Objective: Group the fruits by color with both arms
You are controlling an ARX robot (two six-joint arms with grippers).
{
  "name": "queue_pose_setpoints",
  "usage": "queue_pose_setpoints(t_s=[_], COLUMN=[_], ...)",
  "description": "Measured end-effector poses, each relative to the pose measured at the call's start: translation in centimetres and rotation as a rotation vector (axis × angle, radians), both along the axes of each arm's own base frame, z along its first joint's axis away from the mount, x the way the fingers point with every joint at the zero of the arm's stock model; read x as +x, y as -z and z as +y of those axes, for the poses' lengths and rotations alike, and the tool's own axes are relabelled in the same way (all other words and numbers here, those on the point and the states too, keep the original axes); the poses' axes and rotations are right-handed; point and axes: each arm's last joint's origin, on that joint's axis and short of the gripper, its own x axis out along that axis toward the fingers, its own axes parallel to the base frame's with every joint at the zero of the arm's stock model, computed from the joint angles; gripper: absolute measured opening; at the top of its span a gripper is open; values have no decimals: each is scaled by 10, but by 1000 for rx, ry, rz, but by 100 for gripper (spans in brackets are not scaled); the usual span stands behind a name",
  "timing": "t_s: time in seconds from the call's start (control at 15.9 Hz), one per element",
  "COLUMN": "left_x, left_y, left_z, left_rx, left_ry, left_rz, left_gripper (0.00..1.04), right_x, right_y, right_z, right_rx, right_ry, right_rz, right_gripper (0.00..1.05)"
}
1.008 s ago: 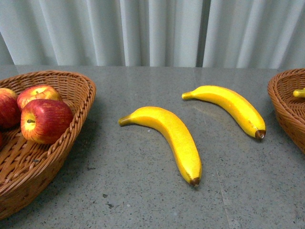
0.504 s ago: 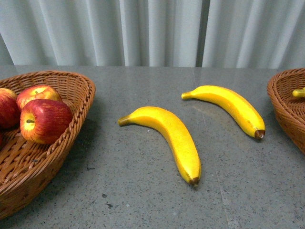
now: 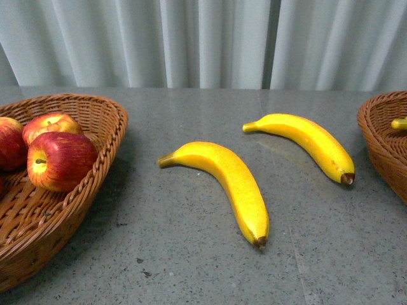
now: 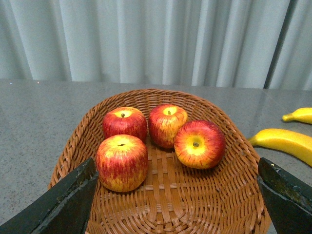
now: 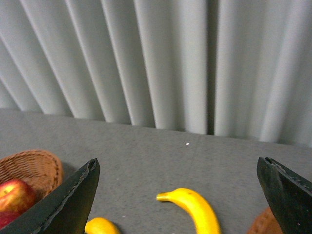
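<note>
Front view: two bananas lie on the grey table [image 3: 191,267], a near banana [image 3: 226,181] and a far banana [image 3: 305,141], between the left basket [image 3: 108,146] of apples [image 3: 60,160] and the right basket [image 3: 375,136]. The left gripper [image 4: 176,168] hangs over the apples and the right gripper [image 5: 178,163] faces the far banana, each with jaws spread wide and empty. Probable step: the right arm takes the far banana across its thick middle, so that it cannot swivel.

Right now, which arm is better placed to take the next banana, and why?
Probably the right arm: its open jaws face the far banana, which lies near the right basket; the left arm's jaws hang over the apples.
</note>
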Motion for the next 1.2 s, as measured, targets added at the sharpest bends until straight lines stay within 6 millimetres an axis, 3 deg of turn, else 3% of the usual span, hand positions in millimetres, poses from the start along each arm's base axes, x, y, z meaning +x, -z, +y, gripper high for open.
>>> queue_pose_setpoints(t_s=[0.25,0.44,0.63,0.69,0.76,0.88,1.2], left_x=[0,0,0,0,0,0,0], left_y=[0,0,0,0,0,0,0], left_z=[0,0,0,0,0,0,0], left_rx=[0,0,0,0,0,0,0], left_ry=[0,0,0,0,0,0,0], left_rz=[0,0,0,0,0,0,0], left_gripper=[98,98,98,98,98,98,98], right_x=[19,20,29,43,54,59,55], right_y=[22,52,113,117,131,136,147], right_z=[67,92,118,127,133,135,135], right_rx=[-102,-204,-438,-453,-473,-474,-503], right_ry=[-183,-261,-322,-300,-255,-232,-228], right_rz=[143,267,506,544,608,633,663], right_gripper=[98,98,98,98,98,98,98])
